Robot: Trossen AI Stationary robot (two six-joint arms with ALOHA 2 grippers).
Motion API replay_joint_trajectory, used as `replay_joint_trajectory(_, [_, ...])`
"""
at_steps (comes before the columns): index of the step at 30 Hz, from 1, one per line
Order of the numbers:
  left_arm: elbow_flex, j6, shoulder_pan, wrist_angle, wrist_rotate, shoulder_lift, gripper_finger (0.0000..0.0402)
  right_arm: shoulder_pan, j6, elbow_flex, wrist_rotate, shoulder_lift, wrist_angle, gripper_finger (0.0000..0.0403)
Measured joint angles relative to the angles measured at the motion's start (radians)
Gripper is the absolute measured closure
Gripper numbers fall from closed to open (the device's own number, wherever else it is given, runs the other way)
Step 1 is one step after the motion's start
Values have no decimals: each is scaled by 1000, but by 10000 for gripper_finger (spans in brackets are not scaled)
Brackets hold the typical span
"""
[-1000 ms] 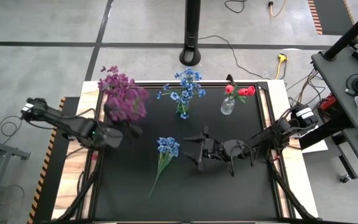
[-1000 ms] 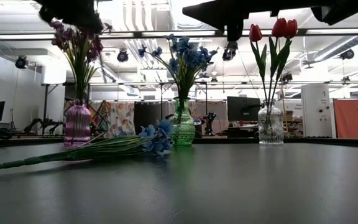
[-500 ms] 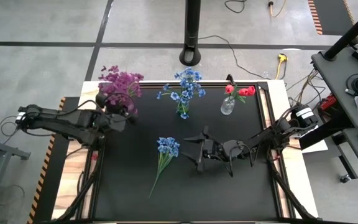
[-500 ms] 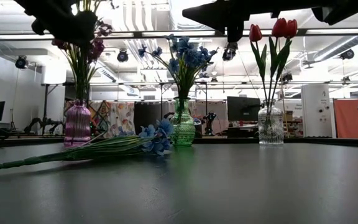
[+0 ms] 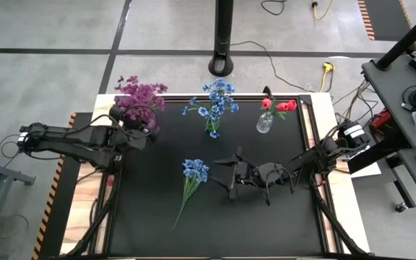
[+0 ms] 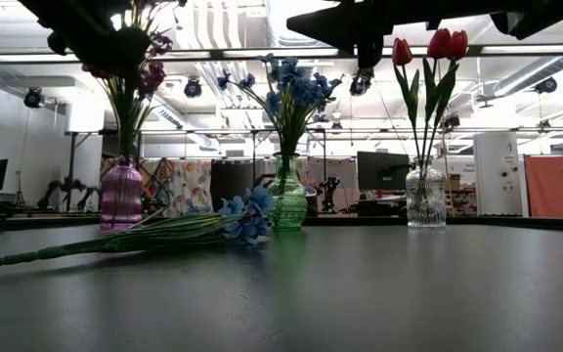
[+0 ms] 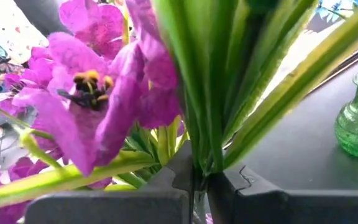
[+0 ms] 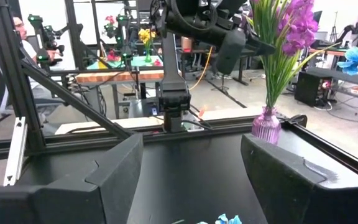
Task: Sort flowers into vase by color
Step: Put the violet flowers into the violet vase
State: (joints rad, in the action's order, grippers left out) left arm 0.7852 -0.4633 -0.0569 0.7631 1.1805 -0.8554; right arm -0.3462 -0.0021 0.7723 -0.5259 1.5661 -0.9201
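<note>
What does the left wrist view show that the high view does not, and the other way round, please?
Only the left wrist view shows the left gripper shut on the green stems of the purple flowers, with a bloom's yellow and dark centre close up.

Only the high view shows the whole table: the blue spray lying loose on the mat, the red flowers in their clear vase, and the right gripper open beside that spray.

Both show the purple flowers, the left gripper at them, and the green vase holding blue flowers.

Overhead looks straight down, low camera level across the table (image 5: 215, 224) (both share it), wrist cameras close in.
</note>
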Motion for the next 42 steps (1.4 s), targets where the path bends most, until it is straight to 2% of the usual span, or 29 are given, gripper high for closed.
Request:
replay_joint_trajectory(11, [5,3,8,1,-47,-8,397,0,1,0,0,0,4,138])
replay_joint_trajectory(25, [128,86,9,88,-88,-14,397,0,2,0,-1,0,24,138])
replay_joint_trajectory(31, [143,77,9,158,-235,-23,397,0,2,0,-1,0,25,138])
replay_joint_trajectory(42, [137,68,30,166,-132,-43,397,0,2,0,0,1,26,138])
